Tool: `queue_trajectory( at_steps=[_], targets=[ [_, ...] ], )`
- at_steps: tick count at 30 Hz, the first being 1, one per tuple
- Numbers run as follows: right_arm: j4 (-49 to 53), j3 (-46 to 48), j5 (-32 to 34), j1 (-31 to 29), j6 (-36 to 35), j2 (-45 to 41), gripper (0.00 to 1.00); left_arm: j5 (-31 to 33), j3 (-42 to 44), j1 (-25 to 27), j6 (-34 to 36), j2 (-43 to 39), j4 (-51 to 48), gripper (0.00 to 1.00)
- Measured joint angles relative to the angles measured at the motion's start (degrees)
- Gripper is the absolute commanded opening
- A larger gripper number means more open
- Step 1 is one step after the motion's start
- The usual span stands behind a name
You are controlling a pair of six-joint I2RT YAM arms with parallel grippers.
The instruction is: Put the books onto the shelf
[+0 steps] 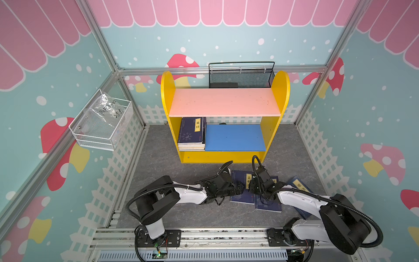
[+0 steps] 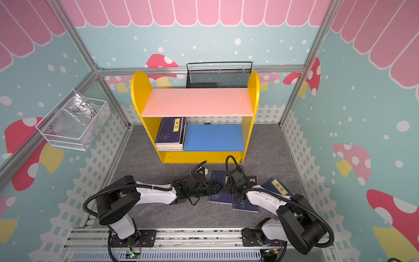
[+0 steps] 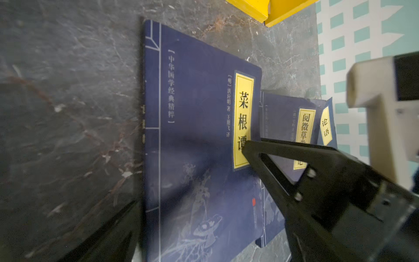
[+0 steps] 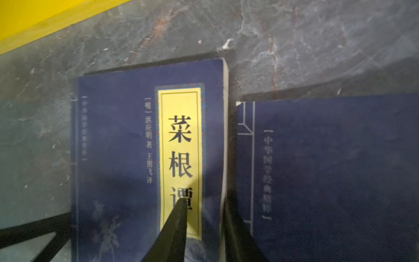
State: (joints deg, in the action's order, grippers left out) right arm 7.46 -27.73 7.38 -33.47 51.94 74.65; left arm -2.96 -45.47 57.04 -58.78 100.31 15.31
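Note:
Three navy books with yellow title labels lie on the grey floor in front of the shelf (image 1: 224, 102). My right gripper (image 4: 204, 204) is open around the page edge of the leftmost book (image 4: 124, 147), one finger on its label and the other along the edge. My left gripper (image 3: 204, 226) stands wide open at that book's (image 1: 239, 175) spine side, its fingers either side of the spine edge. The second book (image 1: 268, 205) lies just right of it, partly under my right arm. The third book (image 1: 299, 184) lies further right. A stack of books (image 1: 191, 131) rests on the blue lower board's left end.
A black mesh basket (image 1: 241, 76) hangs on the back wall behind the shelf. A white wire basket (image 1: 102, 122) holding a plastic bag hangs on the left wall. The shelf's yellow base (image 4: 22, 18) stands close beyond the books. The arms' mounting rail (image 1: 204, 236) runs along the front.

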Motion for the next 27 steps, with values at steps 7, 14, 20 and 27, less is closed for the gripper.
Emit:
queue_trajectory(
  at_steps=[7, 14, 20, 27],
  targets=[
    [-3.5, 0.0, 0.7, 0.3, 0.0, 1.9, 0.22, -0.5, 3.3, 0.0, -2.0, -1.0, 5.5, 0.99],
    [-7.2, 0.2, 0.5, 0.8, 0.0, 3.5, 0.21, -1.2, 9.2, -1.0, -6.8, -1.6, 17.6, 0.99],
    [-9.3, 0.2, -0.5, 0.8, 0.0, 4.3, 0.22, -0.2, 11.8, -1.5, -7.2, -7.3, 22.9, 0.99],
    [-12.1, 0.2, -6.0, 0.2, 0.0, 5.7, 0.22, -1.2, 11.7, -2.1, -8.1, -9.6, 26.9, 0.98]
  ],
)
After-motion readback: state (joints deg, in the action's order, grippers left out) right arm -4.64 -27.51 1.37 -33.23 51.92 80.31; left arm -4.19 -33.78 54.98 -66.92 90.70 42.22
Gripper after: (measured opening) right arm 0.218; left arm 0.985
